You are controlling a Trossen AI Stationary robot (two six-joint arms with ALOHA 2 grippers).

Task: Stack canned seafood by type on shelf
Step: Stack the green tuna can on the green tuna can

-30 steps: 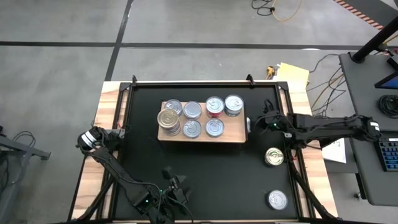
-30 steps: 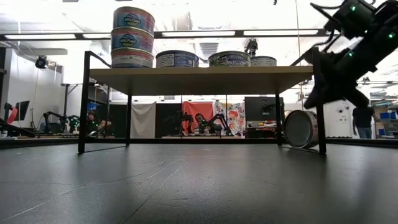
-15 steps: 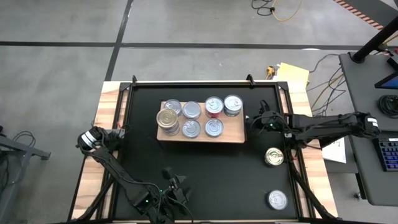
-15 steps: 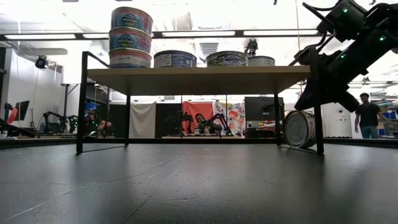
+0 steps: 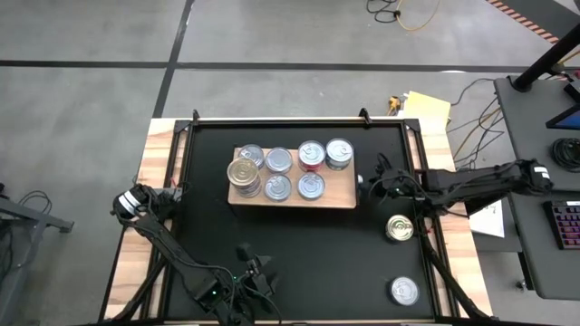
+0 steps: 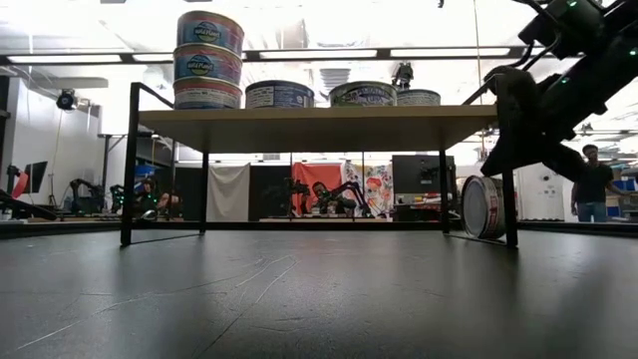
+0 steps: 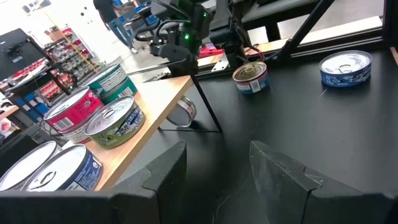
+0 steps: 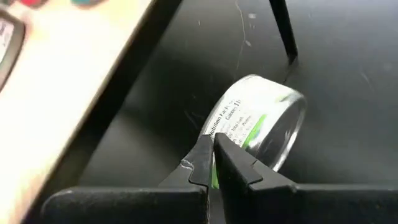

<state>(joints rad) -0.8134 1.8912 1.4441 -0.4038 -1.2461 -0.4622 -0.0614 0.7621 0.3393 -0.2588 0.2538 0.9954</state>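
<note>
Tins on the shelf, one on edge beside it

Left tool [image 7: 214, 168] waits near the bench's [image 5: 299, 263] front edge, fingers part-open, empty. Seven-odd tins [image 5: 279, 161] sit on the wooden shelf [image 5: 335, 196], one stack taller. Right tool [image 8: 212, 152], pinched shut, touches a tin on its edge [image 6: 482, 206] by the shelf's right end; two more tins [image 5: 400, 227] lie farther right.

Seven tin tops on one shelf [image 5: 337, 196], three tins off it.
</note>
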